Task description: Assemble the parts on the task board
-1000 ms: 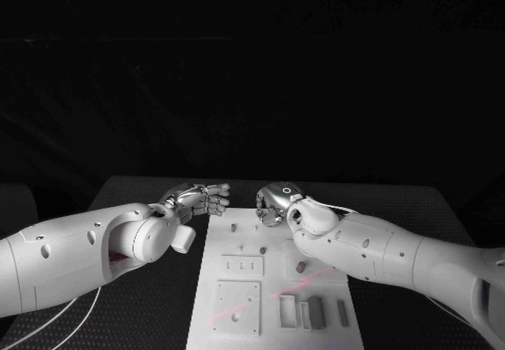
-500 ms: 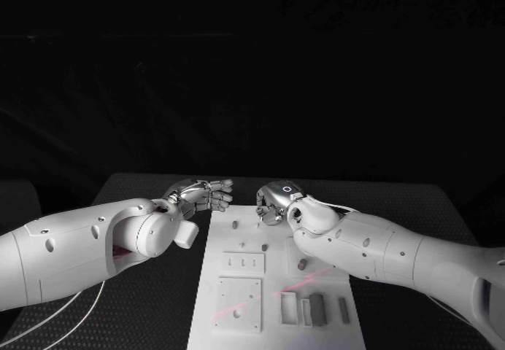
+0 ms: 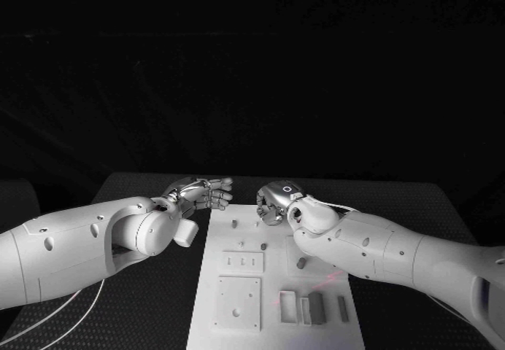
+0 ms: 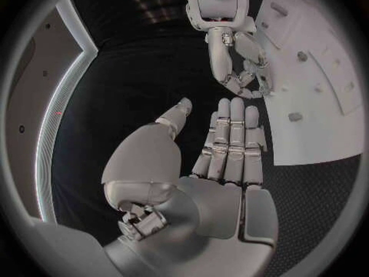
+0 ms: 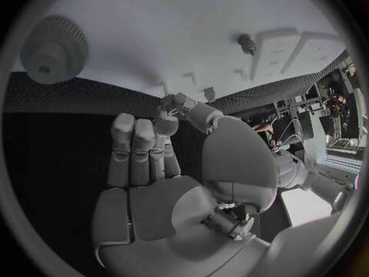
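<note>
a: where are my hands right now?

b: from the head camera i see both at the far end of the task board. my left hand sits just off the board's far left corner, over the black table. my right hand is over the board's far edge, a little in from that corner. the two hands are near each other but apart.

a: what are the fingers doing?

b: on the left wrist camera the left hand has its fingers laid straight and side by side, the thumb standing off to one side, and nothing in them, so it is spread and empty. my right hand also shows there, fingers curled down at the board's edge. on the right wrist camera the right hand has its fingers bent in together with the thumb brought in close to them. there is something small at the fingertips (it could be a part or just the fingertip itself), so i cannot tell whether that hand grips anything.

a: and the parts?

b: the board lies lengthwise down the middle of the table. toward my near end a few upright grey parts stand side by side on its right half, next to a square plate on its left half. further up is a smaller block with slots, and small pegs dot the far half. on the right wrist camera a round toothed gear rests on the board, well apart from my right fingers.
</note>
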### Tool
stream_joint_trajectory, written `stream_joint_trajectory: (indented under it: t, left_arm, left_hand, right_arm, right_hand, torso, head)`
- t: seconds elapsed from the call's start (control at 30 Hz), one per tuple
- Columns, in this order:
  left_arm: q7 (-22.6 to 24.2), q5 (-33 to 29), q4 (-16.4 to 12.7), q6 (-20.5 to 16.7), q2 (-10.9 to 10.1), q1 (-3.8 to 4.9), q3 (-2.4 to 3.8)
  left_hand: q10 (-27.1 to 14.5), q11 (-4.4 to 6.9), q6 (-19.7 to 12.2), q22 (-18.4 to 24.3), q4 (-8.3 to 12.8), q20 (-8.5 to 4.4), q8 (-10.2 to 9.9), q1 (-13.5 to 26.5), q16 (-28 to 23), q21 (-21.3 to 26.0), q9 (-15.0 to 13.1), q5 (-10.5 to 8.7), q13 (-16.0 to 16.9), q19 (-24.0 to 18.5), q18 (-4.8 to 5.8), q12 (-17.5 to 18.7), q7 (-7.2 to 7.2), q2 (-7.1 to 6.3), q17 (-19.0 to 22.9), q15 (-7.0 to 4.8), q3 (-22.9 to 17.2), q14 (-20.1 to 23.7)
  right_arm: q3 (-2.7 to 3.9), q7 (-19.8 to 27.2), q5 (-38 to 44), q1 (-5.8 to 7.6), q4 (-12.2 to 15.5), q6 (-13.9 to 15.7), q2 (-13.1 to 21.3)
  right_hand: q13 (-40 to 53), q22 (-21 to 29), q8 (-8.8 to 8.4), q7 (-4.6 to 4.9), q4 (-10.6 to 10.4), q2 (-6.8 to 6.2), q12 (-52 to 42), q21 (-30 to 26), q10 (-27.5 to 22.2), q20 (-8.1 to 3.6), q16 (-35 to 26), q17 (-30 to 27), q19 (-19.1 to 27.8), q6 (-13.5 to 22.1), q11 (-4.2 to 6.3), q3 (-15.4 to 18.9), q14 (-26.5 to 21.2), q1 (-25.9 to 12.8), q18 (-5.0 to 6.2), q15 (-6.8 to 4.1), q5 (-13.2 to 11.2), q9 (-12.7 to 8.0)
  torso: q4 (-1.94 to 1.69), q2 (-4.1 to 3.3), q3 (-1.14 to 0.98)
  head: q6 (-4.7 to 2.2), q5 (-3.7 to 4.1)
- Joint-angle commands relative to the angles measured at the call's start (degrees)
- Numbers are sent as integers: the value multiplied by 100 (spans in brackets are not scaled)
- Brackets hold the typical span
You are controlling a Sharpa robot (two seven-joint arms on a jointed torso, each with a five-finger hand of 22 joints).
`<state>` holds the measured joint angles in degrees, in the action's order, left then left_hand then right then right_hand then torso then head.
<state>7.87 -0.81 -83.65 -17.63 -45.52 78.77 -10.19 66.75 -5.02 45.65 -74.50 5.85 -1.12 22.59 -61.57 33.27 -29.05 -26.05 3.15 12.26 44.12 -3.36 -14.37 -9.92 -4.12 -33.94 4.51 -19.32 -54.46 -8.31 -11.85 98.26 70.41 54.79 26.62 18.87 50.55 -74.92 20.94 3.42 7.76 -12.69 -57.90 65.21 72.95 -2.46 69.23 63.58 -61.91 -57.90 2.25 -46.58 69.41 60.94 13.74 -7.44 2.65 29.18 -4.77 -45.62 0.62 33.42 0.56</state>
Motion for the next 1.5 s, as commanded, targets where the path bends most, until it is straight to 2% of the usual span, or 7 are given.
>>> stream_joint_trajectory:
  t: [0.03,0.17,0.57,0.67,0.87,1.17,1.5]
  left_arm:
    - [35,31,-14,83,13,15,5]
    - [35,32,-22,84,8,24,5]
    - [32,54,0,88,36,37,5]
    - [30,54,12,90,48,37,3]
    - [31,54,20,87,52,37,3]
    - [30,54,14,91,57,37,4]
    - [26,54,7,91,51,39,5]
  left_hand:
    - [-9,-42,12,5,28,-7,-40,52,-34,-19,-10,-20,10,-17,-63,34,-29,-8,-8,2,3,19]
    - [-9,-42,12,6,30,-7,-41,53,-35,-19,-10,-20,11,-17,-63,35,-30,-8,-8,2,1,19]
    - [-8,-42,13,6,36,-6,-45,57,-37,-21,-12,-20,14,-18,-63,39,-30,-8,-10,3,-3,19]
    - [-8,-42,13,6,36,-6,-45,58,-37,-21,-13,-20,14,-18,-63,39,-30,-8,-10,3,-3,19]
    - [-8,-42,13,7,37,-5,-46,60,-37,-21,-13,-20,15,-18,-63,40,-30,-8,-10,3,-3,19]
    - [-7,-42,14,7,40,-5,-48,64,-38,-22,-15,-20,17,-19,-63,43,-30,-6,-11,3,-6,19]
    - [-7,-43,14,8,44,-5,-50,68,-40,-23,-16,-20,19,-20,-63,45,-30,-7,-12,3,-9,19]
  right_arm:
    - [-6,13,61,-3,-11,-77,-5]
    - [-17,28,44,-7,-36,-80,-7]
    - [-33,22,39,-18,-6,-77,-27]
    - [-33,28,39,-18,-8,-89,-19]
    - [-34,30,25,-18,-21,-103,-25]
    - [-35,20,17,-18,-84,-109,-64]
    - [-40,7,16,-18,-121,-146,-79]
  right_hand:
    - [-9,-25,20,92,0,-54,39,25,4,-34,0,-8,3,-183,-20,-19,-2,-7,126,-36,13,7]
    - [-10,-24,19,93,-1,-56,40,25,5,-33,0,-9,3,-182,-21,-20,-2,-7,126,-35,13,7]
    - [-13,-23,13,95,-6,-58,41,23,4,-33,-2,-13,4,-179,-23,-28,-2,-4,126,-33,13,8]
    - [-14,-23,13,95,-7,-58,41,23,4,-33,-2,-13,4,-179,-23,-28,-2,-4,126,-33,13,8]
    - [-16,-22,4,98,-7,-61,42,22,2,-33,-4,-16,6,-166,-26,-34,-3,0,126,-32,13,7]
    - [-22,-19,-21,111,-11,-62,43,18,0,-33,-8,-23,9,-133,-38,-44,-6,9,126,-26,13,2]
    - [-31,-15,-72,138,-2,-88,40,11,-5,-34,-12,-32,15,-62,-64,-47,-14,26,126,-7,13,-7]
  torso:
    - [-6,-6,1]
    - [1,-3,0]
    - [-1,-5,4]
    - [1,-6,9]
    - [4,1,6]
    - [-15,-4,7]
    - [5,-3,8]
  head:
    - [15,-23]
    - [42,-35]
    - [42,-56]
    - [52,-55]
    - [73,-75]
    - [54,-76]
    - [86,-84]
